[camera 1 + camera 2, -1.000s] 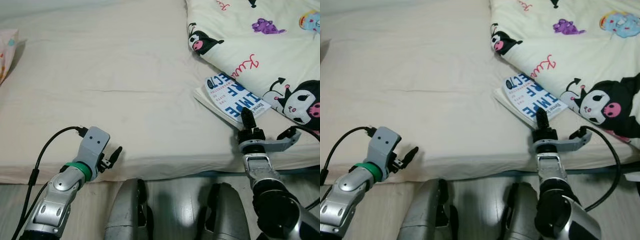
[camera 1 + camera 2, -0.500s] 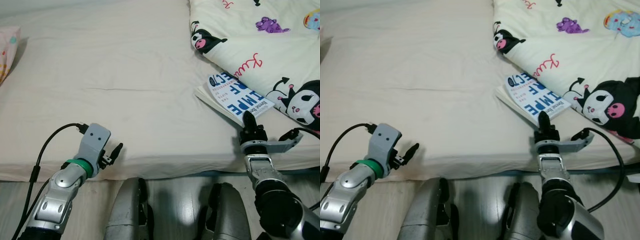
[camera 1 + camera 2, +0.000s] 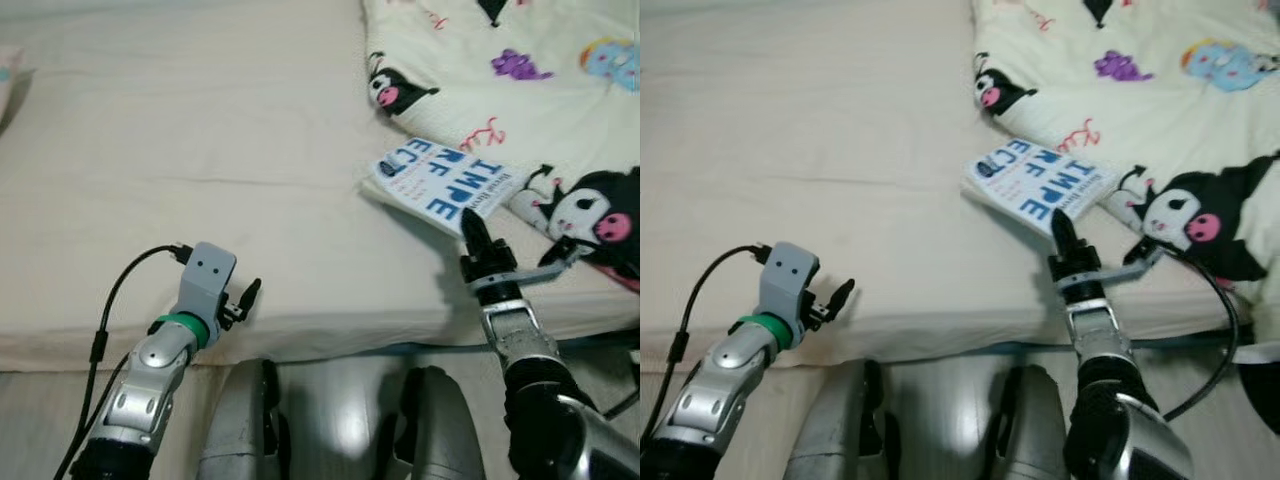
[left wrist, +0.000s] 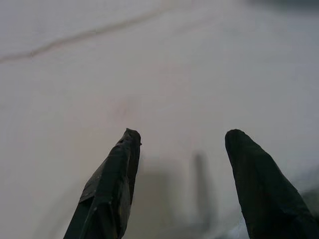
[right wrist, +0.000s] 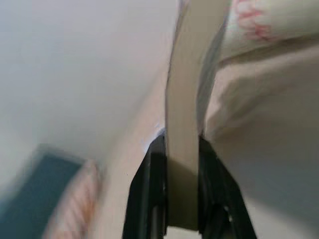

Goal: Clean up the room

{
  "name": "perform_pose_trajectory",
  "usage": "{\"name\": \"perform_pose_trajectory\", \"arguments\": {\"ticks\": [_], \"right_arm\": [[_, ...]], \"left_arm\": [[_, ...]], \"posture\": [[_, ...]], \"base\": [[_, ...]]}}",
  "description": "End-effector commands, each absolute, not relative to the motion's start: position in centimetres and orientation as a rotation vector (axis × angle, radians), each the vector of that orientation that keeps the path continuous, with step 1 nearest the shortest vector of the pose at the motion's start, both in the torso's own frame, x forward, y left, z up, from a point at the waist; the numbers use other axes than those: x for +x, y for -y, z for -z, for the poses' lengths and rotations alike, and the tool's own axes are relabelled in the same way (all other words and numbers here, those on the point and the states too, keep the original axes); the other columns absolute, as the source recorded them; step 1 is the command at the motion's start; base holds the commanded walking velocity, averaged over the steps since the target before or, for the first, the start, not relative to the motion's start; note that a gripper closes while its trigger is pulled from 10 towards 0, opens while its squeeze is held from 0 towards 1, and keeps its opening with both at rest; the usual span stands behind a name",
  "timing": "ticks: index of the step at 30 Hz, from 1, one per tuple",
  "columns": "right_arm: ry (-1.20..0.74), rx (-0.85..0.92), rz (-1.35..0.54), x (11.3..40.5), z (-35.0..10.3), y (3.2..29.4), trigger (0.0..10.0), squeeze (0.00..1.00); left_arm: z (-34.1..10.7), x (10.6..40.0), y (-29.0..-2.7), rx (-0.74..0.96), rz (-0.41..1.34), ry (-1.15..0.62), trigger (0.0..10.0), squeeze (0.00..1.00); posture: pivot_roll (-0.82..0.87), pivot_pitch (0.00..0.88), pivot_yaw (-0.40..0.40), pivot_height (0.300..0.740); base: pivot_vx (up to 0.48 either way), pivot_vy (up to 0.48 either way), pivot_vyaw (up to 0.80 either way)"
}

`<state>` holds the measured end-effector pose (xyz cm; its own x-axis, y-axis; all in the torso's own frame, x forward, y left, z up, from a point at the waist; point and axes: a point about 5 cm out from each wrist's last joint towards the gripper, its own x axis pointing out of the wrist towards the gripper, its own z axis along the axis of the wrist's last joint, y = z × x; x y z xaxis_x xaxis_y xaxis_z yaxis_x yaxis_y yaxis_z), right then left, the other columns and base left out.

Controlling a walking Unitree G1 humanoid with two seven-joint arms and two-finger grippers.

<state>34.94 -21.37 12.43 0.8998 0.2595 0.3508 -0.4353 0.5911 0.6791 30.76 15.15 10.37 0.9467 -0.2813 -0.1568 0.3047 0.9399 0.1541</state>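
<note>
Left eye view: book (image 3: 445, 183) centre right on bed (image 3: 200, 130), far end uncovered in front of cartoon blanket (image 3: 520, 90). Right gripper (image 3: 472, 236) at book's near edge. Left gripper (image 3: 246, 296) lower left over bed edge.
Left wrist view: jaws open above sheet.
Right wrist view: jaws clamped on book edge.

A bed (image 3: 200, 150) with a cream sheet takes up most of the scene under soft, even light. A strip of pale floor (image 3: 30, 420) runs below its near edge.
</note>
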Motion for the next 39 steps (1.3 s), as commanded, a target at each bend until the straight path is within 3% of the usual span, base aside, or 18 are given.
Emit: {"name": "perform_pose_trajectory", "arguments": {"ticks": [1,2,3,5,6,10,19,39], "right_arm": [[0.225,0.733,-0.464,34.7,-13.0,20.1,2.3,0.00],[0.231,0.675,-0.463,34.3,-13.3,19.6,10.0,0.00],[0.241,0.526,-0.368,33.6,-13.8,19.1,10.0,0.00],[0.247,0.483,-0.344,33.4,-14.0,19.0,10.0,0.00],[0.247,0.286,-0.296,33.1,-14.1,18.5,10.0,0.00],[0.292,0.075,-0.245,32.8,-14.6,18.1,10.0,0.00],[0.388,0.116,-0.206,33.4,-17.1,17.4,10.0,0.00],[0.330,0.061,-0.094,32.8,-15.8,17.1,10.0,0.00]], "left_arm": [[-9.9,30.7,-15.4,0.161,0.276,-0.142,10.0,0.00],[-10.4,30.9,-15.2,0.149,0.273,-0.121,10.0,0.00],[-11.9,31.4,-14.8,0.114,0.267,-0.063,10.0,0.00],[-12.3,31.5,-14.6,0.104,0.266,-0.046,10.0,0.00],[-13.4,31.8,-14.4,0.082,0.266,-0.009,10.0,0.00],[-15.0,32.2,-13.5,0.034,0.273,0.051,10.0,0.00],[-16.6,32.2,-11.8,-0.013,0.300,0.111,10.0,0.00],[-16.1,32.8,-11.1,-0.015,0.306,0.085,10.0,0.00]], "posture": [[0.06,0.156,0.083,0.596],[0.04,0.141,0.066,0.596],[0.02,0.119,0.051,0.596],[0.02,0.119,0.051,0.596],[0.00,0.104,0.039,0.596],[0.00,0.083,0.019,0.596],[0.00,0.065,0.015,0.596],[0.00,0.052,0.034,0.678]], "base": [[0.000,0.000,0.00],[0.000,0.000,0.00],[0.000,0.000,0.00],[0.000,0.000,0.00],[0.000,0.000,0.00],[0.000,0.000,0.00],[0.000,0.000,0.00],[0.000,0.000,0.00]]}}
